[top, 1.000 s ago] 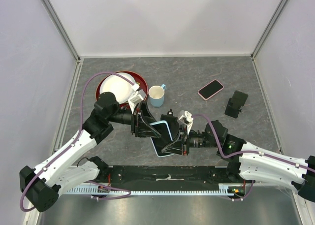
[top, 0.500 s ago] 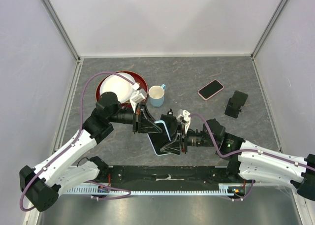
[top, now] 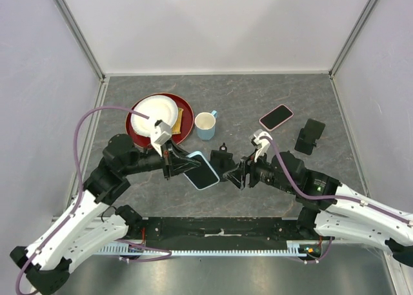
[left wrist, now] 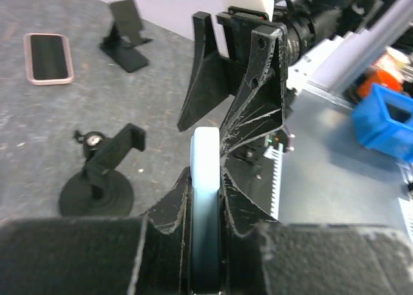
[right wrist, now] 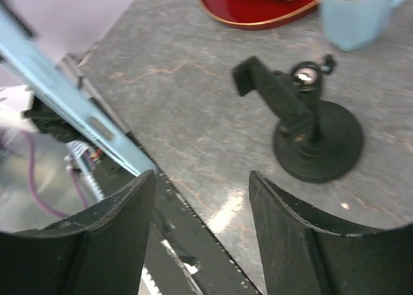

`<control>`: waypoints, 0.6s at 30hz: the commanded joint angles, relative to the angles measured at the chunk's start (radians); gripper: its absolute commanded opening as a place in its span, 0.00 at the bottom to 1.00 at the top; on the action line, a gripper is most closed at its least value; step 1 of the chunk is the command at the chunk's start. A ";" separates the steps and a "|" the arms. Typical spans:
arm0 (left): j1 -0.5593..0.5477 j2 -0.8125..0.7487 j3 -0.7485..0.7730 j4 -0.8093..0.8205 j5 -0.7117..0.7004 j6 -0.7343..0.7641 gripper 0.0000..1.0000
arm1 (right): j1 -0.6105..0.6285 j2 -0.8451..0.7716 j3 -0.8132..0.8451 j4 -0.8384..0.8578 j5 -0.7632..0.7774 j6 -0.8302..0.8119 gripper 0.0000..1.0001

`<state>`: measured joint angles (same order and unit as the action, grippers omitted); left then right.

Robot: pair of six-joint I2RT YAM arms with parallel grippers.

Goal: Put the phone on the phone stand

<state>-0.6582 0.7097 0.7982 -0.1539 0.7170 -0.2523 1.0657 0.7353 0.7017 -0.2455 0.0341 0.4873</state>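
Phone point(left wrist: 206, 179) edge-on in left gripper point(top: 177, 166), beside phone stand point(top: 223, 160); right gripper point(top: 236, 176) wide

Far left of the grey table point(top: 258, 91): red plate point(top: 188, 122) carrying a white dish point(top: 153, 110), with a yellow slab point(top: 181, 115) wedged at the dish's right edge. Light-blue cup point(top: 205, 125) just right of the plate, upright. Pink phone point(top: 276, 117) flat, far right. Black folding stand point(top: 310, 136) beside it, not touching.
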 commanded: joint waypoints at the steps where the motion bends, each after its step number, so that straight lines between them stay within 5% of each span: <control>1: -0.001 -0.085 0.139 -0.051 -0.246 0.087 0.02 | 0.013 0.050 0.110 -0.211 0.275 0.049 0.67; 5: -0.001 -0.101 0.222 -0.102 -0.398 0.038 0.02 | 0.013 0.084 0.114 -0.195 0.362 0.092 0.68; 18: -0.001 0.198 0.484 -0.148 -0.435 0.059 0.02 | 0.014 0.269 0.113 -0.024 0.372 0.050 0.54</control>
<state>-0.6586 0.8352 1.2163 -0.3180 0.3168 -0.2260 1.0721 0.9642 0.7788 -0.3222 0.3725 0.5564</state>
